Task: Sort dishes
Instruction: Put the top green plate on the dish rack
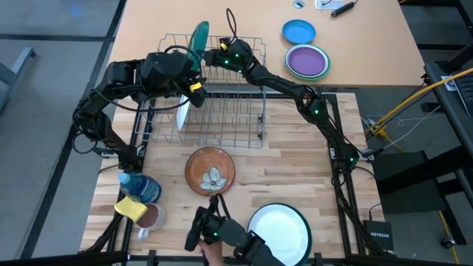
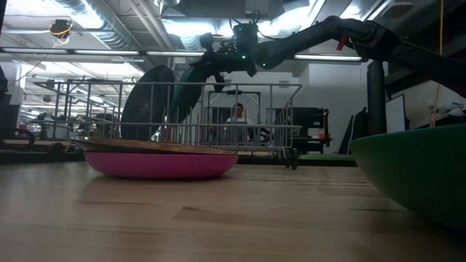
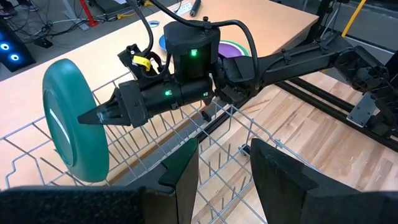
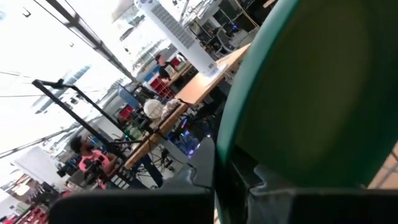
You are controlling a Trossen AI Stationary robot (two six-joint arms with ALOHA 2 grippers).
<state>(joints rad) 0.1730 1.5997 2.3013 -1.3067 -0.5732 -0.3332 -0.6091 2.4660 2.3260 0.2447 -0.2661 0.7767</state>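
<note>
A teal-green dish (image 1: 198,43) (image 3: 71,134) stands on edge in the far left part of the wire rack (image 1: 222,111). My right gripper (image 1: 209,56) (image 3: 84,117) reaches in level from the table's right, shut, with its tips at that dish. My left gripper (image 1: 194,91) (image 3: 224,177) hovers open over the rack's left half. A white plate (image 1: 182,112) stands on edge in the rack under it. On the table's near part, a brown flowered plate (image 1: 211,170) lies on a pink bowl (image 2: 160,164). A white green-rimmed plate (image 1: 279,229) sits at the near right. My right gripper meets the teal-green dish at its upper part near the rim (image 3: 69,112), on the side turned toward the table's right. The fingers come in about level, closed to a point. Whether they pinch the rim or only lie against it, I cannot tell. The dish stands upright in the rack.
A blue dish (image 1: 298,32) and a purple dish (image 1: 307,61) sit on the far table behind the rack. A bottle (image 1: 140,186), a yellow sponge (image 1: 131,208) and a mug (image 1: 151,218) crowd the near left corner. A camera mount (image 1: 214,229) stands at the near edge.
</note>
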